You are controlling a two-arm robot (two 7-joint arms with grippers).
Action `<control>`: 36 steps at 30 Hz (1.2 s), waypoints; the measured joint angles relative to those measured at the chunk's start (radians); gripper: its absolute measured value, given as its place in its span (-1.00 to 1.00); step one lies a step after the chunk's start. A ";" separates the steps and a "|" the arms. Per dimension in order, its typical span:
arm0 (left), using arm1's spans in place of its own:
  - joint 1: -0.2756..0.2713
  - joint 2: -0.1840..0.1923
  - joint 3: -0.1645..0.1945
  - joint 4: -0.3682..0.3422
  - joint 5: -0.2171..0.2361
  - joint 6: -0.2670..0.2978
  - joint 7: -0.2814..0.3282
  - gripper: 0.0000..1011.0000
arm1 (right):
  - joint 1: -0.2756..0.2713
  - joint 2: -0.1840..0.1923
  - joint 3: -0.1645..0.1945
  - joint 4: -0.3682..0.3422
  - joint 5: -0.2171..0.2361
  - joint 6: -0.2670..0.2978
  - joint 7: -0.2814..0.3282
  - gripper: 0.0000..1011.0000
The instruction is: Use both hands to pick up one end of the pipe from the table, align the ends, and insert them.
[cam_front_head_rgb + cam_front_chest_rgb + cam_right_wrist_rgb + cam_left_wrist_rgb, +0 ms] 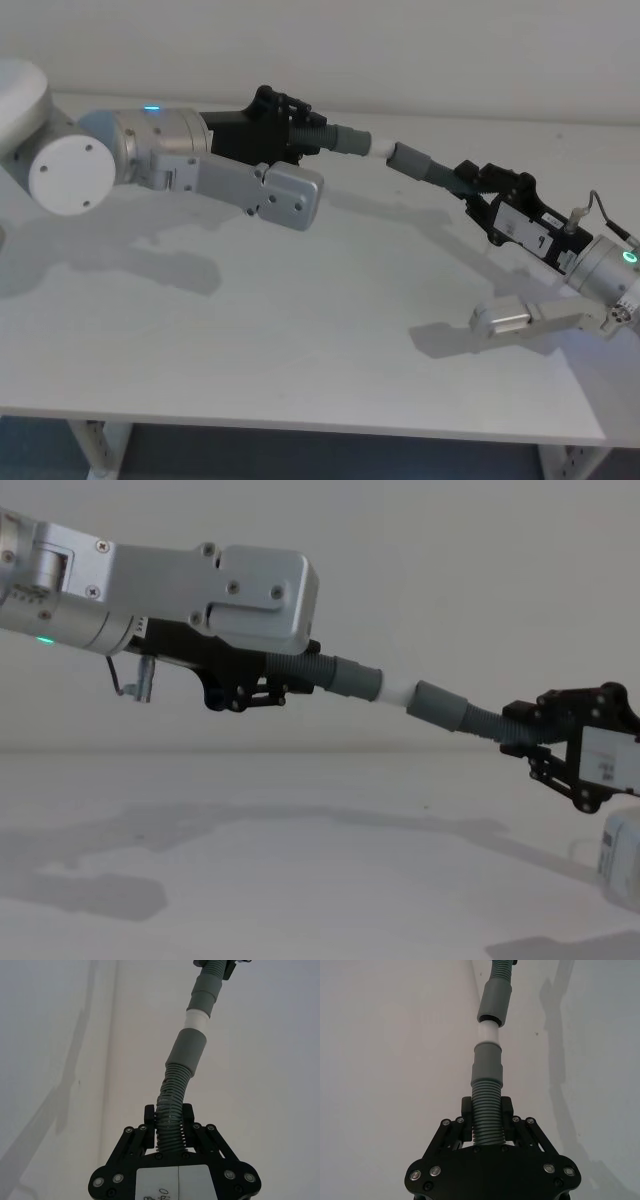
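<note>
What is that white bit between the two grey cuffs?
It is the narrow whitish tip of the left end effector's hose cuff, entering the wider sleeve on the right end effector's hose; the left wrist view shows it.

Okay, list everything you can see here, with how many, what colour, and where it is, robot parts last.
hose pieces: 2, dark grey and ribbed, held up over the table end to end; left piece, right piece
cuffs: 2, smooth grey, facing each other mid-air; left cuff, right cuff
tip: 1, whitish, bridging the two cuffs
table: 1, white, beneath everything
left hand: 1, black, shut on the left piece
right hand: 1, black, shut on the right piece
arms: 2, silver-grey; left arm, right arm with green light
</note>
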 joint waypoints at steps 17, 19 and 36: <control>0.000 0.000 0.000 0.000 0.000 0.000 0.000 -0.35 | 0.011 0.003 -0.011 0.013 -0.001 0.003 -0.004 -0.38; 0.000 0.000 0.000 0.000 0.000 0.000 0.000 -0.35 | 0.011 0.003 -0.011 0.011 -0.001 0.003 -0.003 -0.38; 0.000 0.000 0.000 0.000 0.000 0.000 0.000 -0.35 | 0.015 -0.007 -0.011 0.009 0.001 0.027 0.014 -0.38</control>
